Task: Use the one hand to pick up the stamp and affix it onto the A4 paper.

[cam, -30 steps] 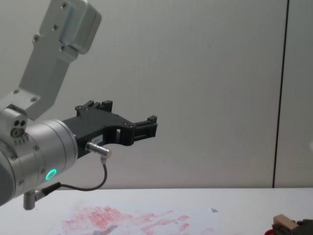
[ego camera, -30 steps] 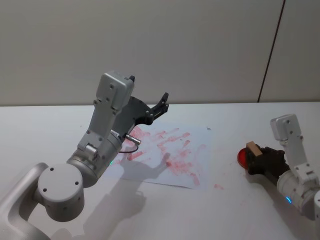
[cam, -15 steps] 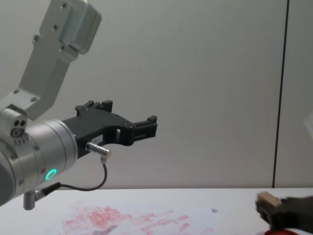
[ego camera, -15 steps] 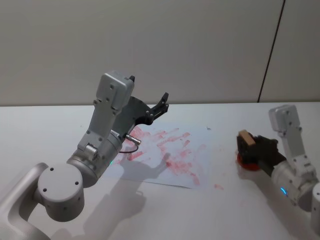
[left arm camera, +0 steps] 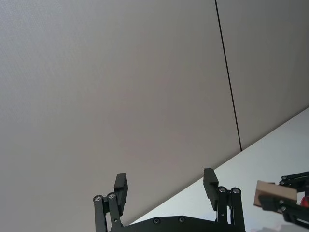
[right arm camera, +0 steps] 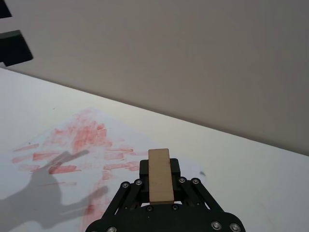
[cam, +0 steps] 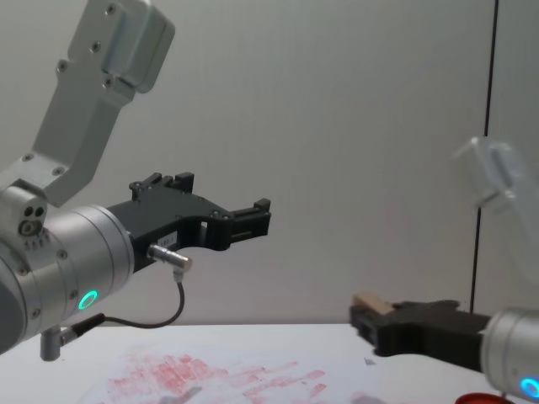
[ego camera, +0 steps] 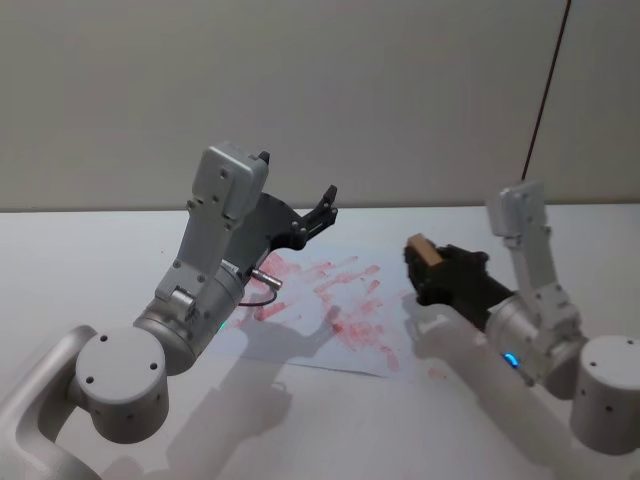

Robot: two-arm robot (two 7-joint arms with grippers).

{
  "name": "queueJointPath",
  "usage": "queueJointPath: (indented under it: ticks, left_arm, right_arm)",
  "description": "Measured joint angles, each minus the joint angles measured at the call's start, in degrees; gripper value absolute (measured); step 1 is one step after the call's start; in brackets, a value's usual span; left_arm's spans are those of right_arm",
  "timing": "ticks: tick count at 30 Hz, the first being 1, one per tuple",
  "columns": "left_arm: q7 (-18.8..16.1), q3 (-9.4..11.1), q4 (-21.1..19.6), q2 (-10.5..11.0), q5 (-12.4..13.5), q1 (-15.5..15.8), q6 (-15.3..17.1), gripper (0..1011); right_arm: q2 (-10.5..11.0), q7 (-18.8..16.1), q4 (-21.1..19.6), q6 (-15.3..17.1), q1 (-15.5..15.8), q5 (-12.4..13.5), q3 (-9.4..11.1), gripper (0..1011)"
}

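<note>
One arm was at work. The right gripper (ego camera: 420, 265) hung in the air above the table (ego camera: 80, 250), its jaws clenched on the stamp (ego camera: 424, 247). The small tan block sat squarely between the fingers, with its top poking out above them. The A4 paper (ego camera: 345, 300) lay below and to the left of the fingertips. Its right edge was roughly under the tips, and most of its red smudges spread out to the left of them. Stamp and sheet were apart, with a shadow on the table beneath the gripper. The red ink pad (cam: 477, 397) lay back behind the fingers, toward the wrist.

The left gripper (left arm camera: 165, 180) was parked high over the far side of the sheet. Its jaws were spread and held nothing.

By the look of it, the pick-up was done and the carry was in hand, with the press onto the paper not yet made. The next move would call for the gripper to move a little farther left so the block stood fully over the sheet. It would then come straight down until the underside met the paper flat, with firm, even pressure. The underside of the block was hidden, so how level it sat could not be told. A tilted touch would probably print only one edge.
</note>
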State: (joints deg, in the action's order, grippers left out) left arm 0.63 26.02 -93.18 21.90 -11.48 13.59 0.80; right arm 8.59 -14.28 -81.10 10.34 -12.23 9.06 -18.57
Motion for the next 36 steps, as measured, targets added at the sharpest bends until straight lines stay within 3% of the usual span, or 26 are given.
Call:
queueJointPath:
  ticks: [8,22,36]
  left_arm:
    - [0.00,0.00,0.00,0.00,0.00,0.00,0.00,1001]
    - [0.00,0.00,0.00,0.00,0.00,0.00,0.00,1001]
    - [0.00,0.00,0.00,0.00,0.00,0.00,0.00,1002]
  right_arm:
    - [-1.54,-1.92,1.89,2.11,-1.39,-2.08,-1.51,220]
    - [-3.76,-5.43,8.09,3.76,-4.51,-8.54,-3.89,220]
    - [-4.99,-5.18,11.42,5.44,-5.85,-9.78,-4.74,219]
